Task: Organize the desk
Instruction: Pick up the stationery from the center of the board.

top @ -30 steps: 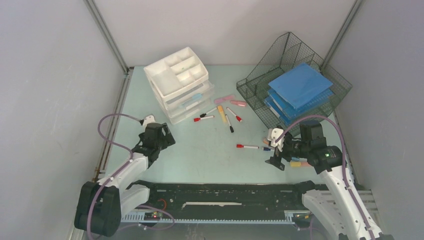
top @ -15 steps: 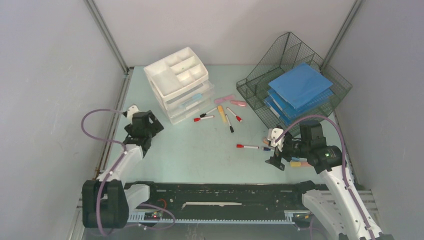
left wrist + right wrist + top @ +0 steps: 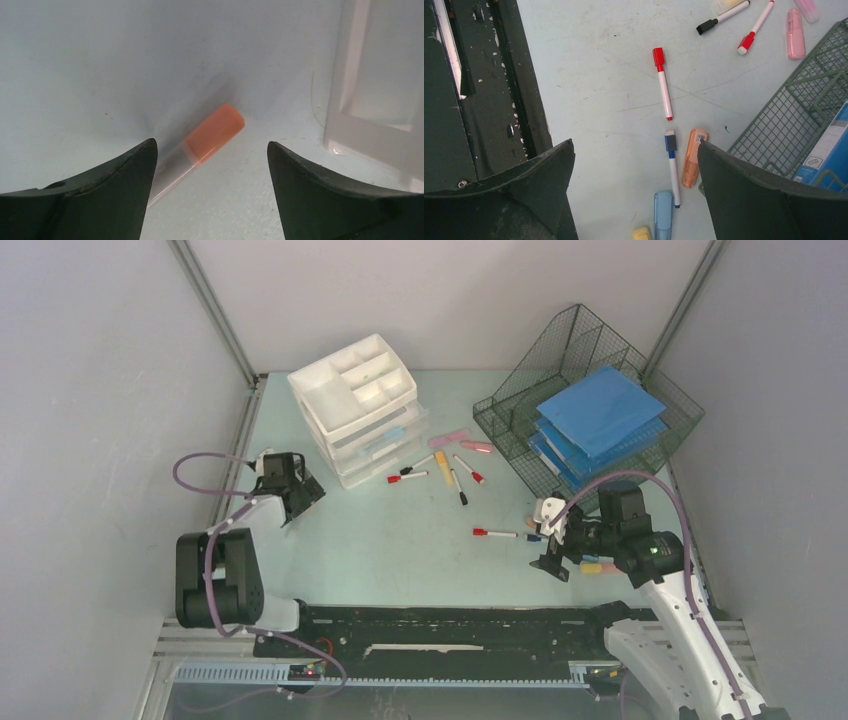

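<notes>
**Plainly, a littered worktop (image 3: pixel 400 550) under two wide-open, empty claws**

The pale mint worktop fills the floor between grey walls, with a black rail along its near edge. At its far right a dark wire-mesh tray (image 3: pixel 510 405) holds stacked blue folders (image 3: pixel 600 412). Left of centre at the back stands a white drawer unit (image 3: pixel 352 400).

The left claw (image 3: pixel 297 492) sits low just beside the unit's near-left corner, its fingers spread fully and gripping nothing. In its wrist view an orange-capped highlighter (image 3: pixel 212 132) lies on the worktop in the gap between the fingers, its other end hidden behind one finger.

The right claw (image 3: pixel 553 558) hovers near the tray's front edge, equally wide and empty. Below it lie a red-capped marker (image 3: pixel 663 85) and a blue-capped marker (image 3: pixel 672 167). An orange highlighter (image 3: pixel 691 165) lies just beside the blue-capped marker, and a blue highlighter (image 3: pixel 663 215) is nearer the claw. Further off, between unit and tray, are a black-capped marker (image 3: pixel 721 17) and a pink highlighter (image 3: pixel 794 32).
</notes>
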Robot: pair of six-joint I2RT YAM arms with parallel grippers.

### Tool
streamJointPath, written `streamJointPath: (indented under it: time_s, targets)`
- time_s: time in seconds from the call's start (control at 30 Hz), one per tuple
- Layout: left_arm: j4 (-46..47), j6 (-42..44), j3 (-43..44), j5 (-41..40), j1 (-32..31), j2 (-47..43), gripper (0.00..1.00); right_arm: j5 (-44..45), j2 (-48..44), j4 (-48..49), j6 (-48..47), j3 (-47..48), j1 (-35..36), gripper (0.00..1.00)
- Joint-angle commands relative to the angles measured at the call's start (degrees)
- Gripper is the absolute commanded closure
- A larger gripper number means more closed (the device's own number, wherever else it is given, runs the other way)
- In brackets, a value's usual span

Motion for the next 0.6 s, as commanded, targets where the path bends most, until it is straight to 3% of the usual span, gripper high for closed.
streamJointPath:
  time_s: [0.0, 0.1, 0.57]
  targets:
    - [-3.81, -2.74, 4.06, 1.27, 0.82, 4.99, 0.17, 0.07, -0.51, 0.00, -0.93, 0.41, 0.59, 0.00]
    - [-4.39, -2.91, 4.26, 2.50, 1.06, 6.33, 0.22, 0.10, -0.66, -0.06, -0.93, 0.41, 0.71, 0.00]
    - [-7.08, -6.84, -1.29, 3.29, 0.13, -1.10, 0.23, 0.68, -0.66, 0.01, -1.02, 0.41, 1.40, 0.00]
